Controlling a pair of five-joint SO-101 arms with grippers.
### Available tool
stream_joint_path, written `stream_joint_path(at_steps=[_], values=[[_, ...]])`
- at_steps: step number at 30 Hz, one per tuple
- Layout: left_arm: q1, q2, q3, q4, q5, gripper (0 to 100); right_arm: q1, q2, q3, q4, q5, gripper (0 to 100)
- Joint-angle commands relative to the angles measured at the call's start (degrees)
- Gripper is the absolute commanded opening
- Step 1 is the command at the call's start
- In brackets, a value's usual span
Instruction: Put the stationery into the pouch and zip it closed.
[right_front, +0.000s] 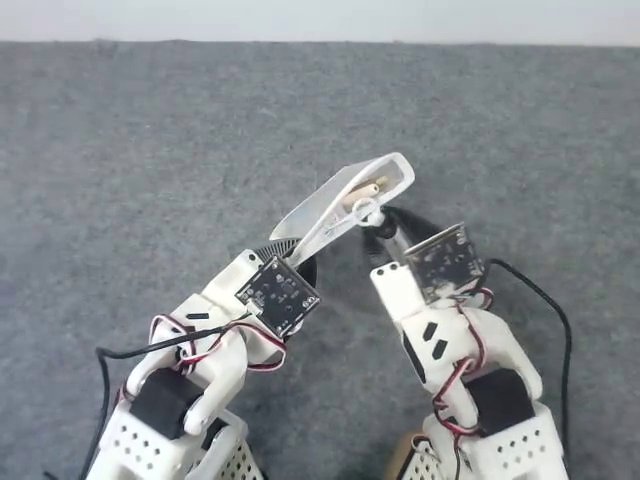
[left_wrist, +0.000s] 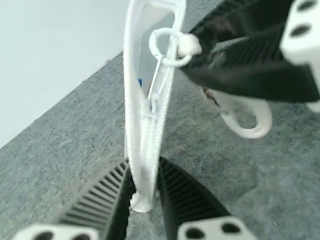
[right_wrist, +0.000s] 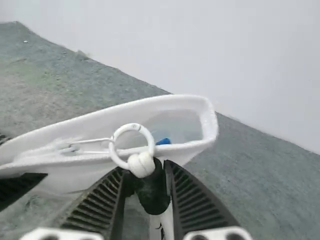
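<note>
My left gripper (left_wrist: 145, 192) is clamping the zipped end of the pouch (left_wrist: 131, 95), anchoring it above the table (right_front: 150, 150). My right gripper (right_wrist: 145, 182) is pinching the zipper pull (right_wrist: 133, 146), seemingly to draw it toward the open end, where stationery (right_wrist: 162, 142) is showing inside

I'm seeing a blue item (right_wrist: 163, 142) inside the pouch (right_wrist: 180, 122), too blurred to identify; camera board (right_front: 278, 295) is covering the pouch's near end.

Finding: no legible text, number or sign. Markings on the black square circuit boards (right_front: 280, 293) near the white translucent zip pouch (right_wrist: 190, 117) are too small to read. The blue patch (right_wrist: 162, 142) inside that pouch shows no readable characters.
</note>
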Motion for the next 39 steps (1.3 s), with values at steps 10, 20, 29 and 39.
stream_joint_path(at_steps=[10, 20, 29, 39], values=[[-1.1, -0.3, 0.9, 0.0, 1.1, 1, 9.6, -0.2, -6.2, -2.1, -1.3, 0.6], [-1.1, -0.3, 1.0, 0.0, 1.1, 1, 14.2, -0.2, -5.9, -5.2, -1.0, 0.6], [-1.1, -0.3, 0.9, 0.0, 1.1, 1, 20.3, -0.1, -1.2, -12.9, 0.8, 0.6], [-1.1, -0.3, 0.7, 0.0, 1.1, 1, 26.4, -0.1, -0.7, -13.8, 0.5, 0.6]])
